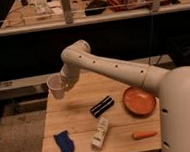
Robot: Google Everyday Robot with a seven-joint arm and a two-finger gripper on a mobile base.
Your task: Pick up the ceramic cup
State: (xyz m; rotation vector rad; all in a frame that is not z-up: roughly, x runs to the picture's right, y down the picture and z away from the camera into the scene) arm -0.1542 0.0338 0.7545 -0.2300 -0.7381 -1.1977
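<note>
Ceramic cup [55, 87] is off the table, at the arm's tip above the table's far-left corner. It sits upright, rim up, round mouth open toward the camera, long axis near vertical. Key relation: cup lies directly at the gripper [63, 84], on its left side as seen here, touching it, no visible gap. The gripper comes in from the cup's right, and the cup hangs over the table edge [49, 102] rather than resting on it. I judge the gripper is closed around the cup and carrying it; finger detail is hidden behind the cup wall.

Look: small, pale white-pink, slightly tapered toward the base, smooth wall, no handle visible. Looks light and rigid; a tilt is the likely risk if the grasp is only on one side of the rim.

Only one arm [113, 69], so no nearer/farther choice. It reaches from lower right across the table to the cup.

Outward on the table: black striped item [101, 106] mid-table, orange dish [139, 100] to the right, white tube [99, 136] and blue cloth [64, 143] near the front, carrot [144, 134] front right. All well apart from the cup.

Judgement: pick looks essentially done.
</note>
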